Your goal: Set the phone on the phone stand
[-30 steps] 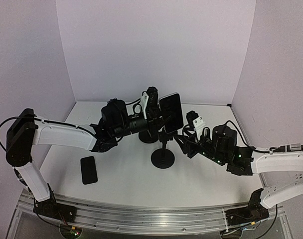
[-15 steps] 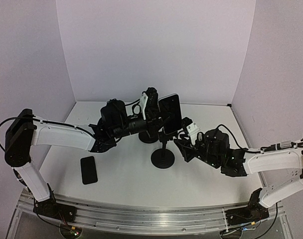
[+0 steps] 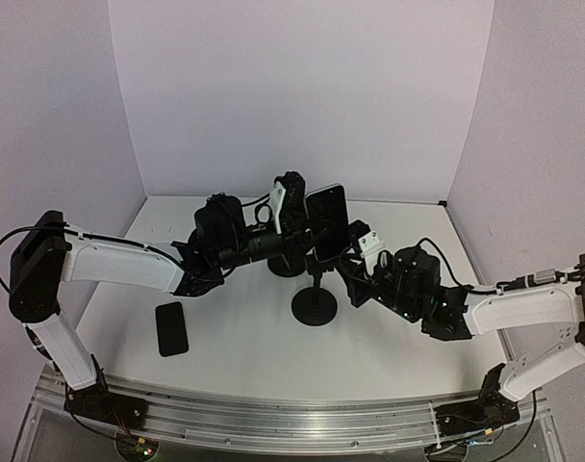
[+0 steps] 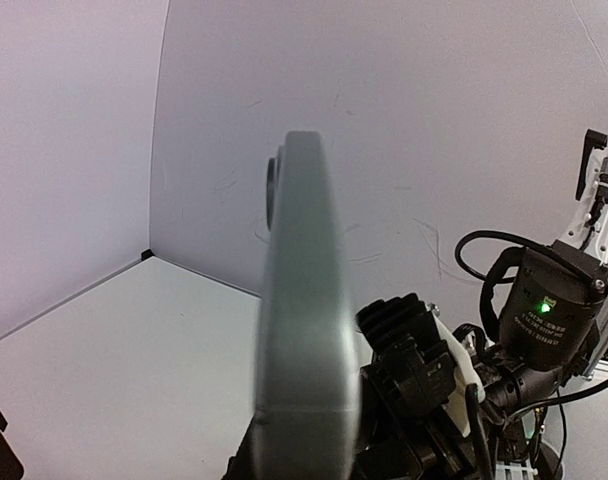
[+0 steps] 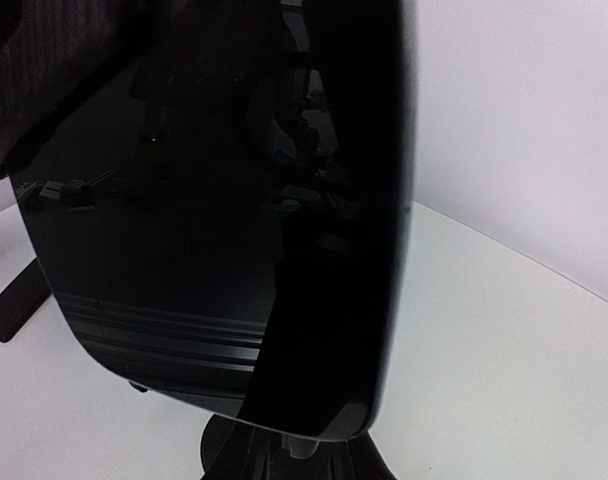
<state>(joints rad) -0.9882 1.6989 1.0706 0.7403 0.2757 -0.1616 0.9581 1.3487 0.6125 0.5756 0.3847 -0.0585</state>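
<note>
Seating step. Left hand [image 3: 304, 234] grasps phone [image 3: 328, 221], upright over stand [image 3: 315, 306]. Right hand [image 3: 353, 262] sits close by the phone's lower edge; it is partly open; whether it is moving cannot be told. Next: lower phone squarely onto stand, then release.

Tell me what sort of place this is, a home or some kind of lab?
Probably a robot lab test booth: plain lilac walls box in a white table, two arms are bolted to a metal rail at its near edge, and one holds a phone by a phone stand.
</note>
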